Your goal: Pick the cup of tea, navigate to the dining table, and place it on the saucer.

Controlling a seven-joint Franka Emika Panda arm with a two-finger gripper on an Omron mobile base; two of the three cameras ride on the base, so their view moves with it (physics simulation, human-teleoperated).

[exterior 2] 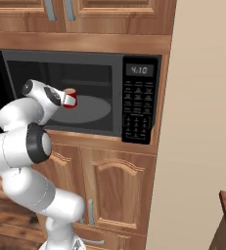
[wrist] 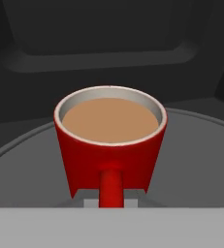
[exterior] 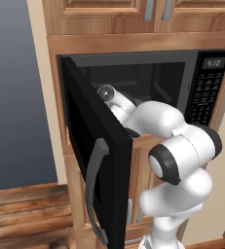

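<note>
Right base view: we're facing the microwave, built into wood cabinets, door swung wide open toward our left. Our arm is reaching into the cavity over the grey turntable. At the wrist end sits the cup, upright, red w/ pale rim, tan tea inside.

Hand view is looking straight at the cup, handle facing us, tea level and near the rim, turntable under it. The gripper is reading as clamped on the cup at the handle side; fingertips themselves are hidden, so exact contact pts we can't make out. Whether the cup is lifted or resting on the turntable we can't tell either.

We're judging this as the pick step, w/ driving to the table and the saucer placement not yet done. To do it well we're thinking: lift only slightly, keep the cup vertical since tea is close to the rim, pull straight back out thru the opening, and stay off the cavity roof and the door edge. Slow wrist, no roll.
</note>
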